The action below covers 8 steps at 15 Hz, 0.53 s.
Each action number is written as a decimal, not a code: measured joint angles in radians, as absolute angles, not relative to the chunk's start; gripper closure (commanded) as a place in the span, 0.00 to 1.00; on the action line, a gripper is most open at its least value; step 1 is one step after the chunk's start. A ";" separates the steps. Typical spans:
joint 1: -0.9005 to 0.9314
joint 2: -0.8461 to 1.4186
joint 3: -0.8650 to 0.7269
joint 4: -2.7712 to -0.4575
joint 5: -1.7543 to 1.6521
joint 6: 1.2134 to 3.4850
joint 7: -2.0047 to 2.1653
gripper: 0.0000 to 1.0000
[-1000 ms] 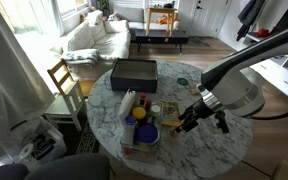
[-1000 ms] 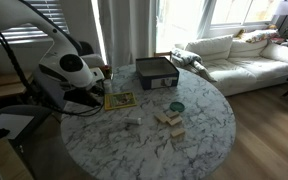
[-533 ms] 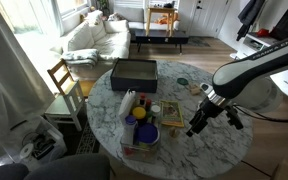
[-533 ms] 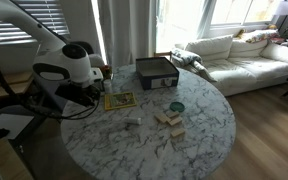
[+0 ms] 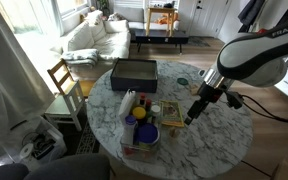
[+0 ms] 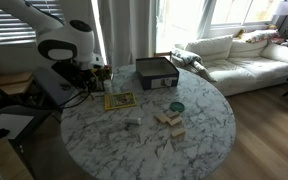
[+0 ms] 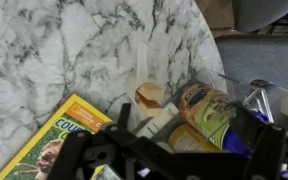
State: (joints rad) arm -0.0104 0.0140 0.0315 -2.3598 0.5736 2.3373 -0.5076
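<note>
My gripper hangs open and empty over the near side of the round marble table, just beside a yellow book. In the wrist view the dark fingers straddle a cluster of jars and cans, with a small clear scoop holding wooden pieces just beyond them and the yellow book to the left. Nothing sits between the fingers at their own height. In an exterior view the gripper is at the table's edge behind the book.
A black box stands at the back of the table. A white bottle, a blue-lidded jar and a green coaster lie around. Wooden blocks sit mid-table. A wooden chair and a sofa stand beyond.
The arm has lifted and swung upward, and the gripper has risen slightly above the table by the book. The jaws have stayed open.
</note>
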 measured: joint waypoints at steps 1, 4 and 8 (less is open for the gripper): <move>-0.007 0.008 0.034 -2.333 0.551 2.314 -0.438 0.00; 0.017 -0.012 0.048 -2.254 0.503 2.274 -0.234 0.00; 0.031 -0.017 0.055 -2.223 0.488 2.266 -0.156 0.00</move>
